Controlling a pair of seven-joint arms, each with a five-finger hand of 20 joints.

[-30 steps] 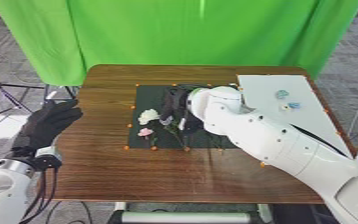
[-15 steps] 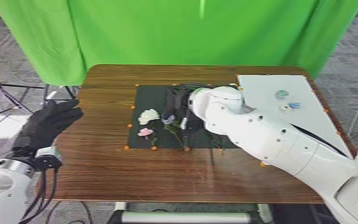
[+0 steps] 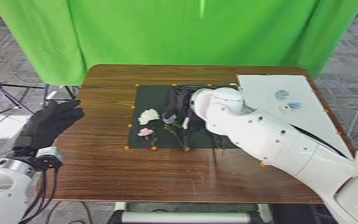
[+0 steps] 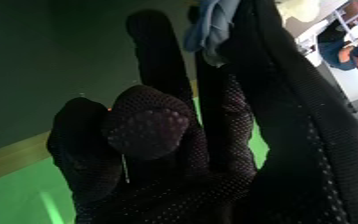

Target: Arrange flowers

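I'm placing the blue flower (image 3: 169, 119), my right hand (image 3: 172, 107) pinching it at the white flower's (image 3: 149, 116) three o'clock; my left hand (image 3: 48, 123) is hanging open at the dark mat's (image 3: 151, 95) nine. Next is probably calling for a gentle release.

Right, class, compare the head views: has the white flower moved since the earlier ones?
No, no shift either way: the white flower lies at the same spot, near the left edge of the dark mat.
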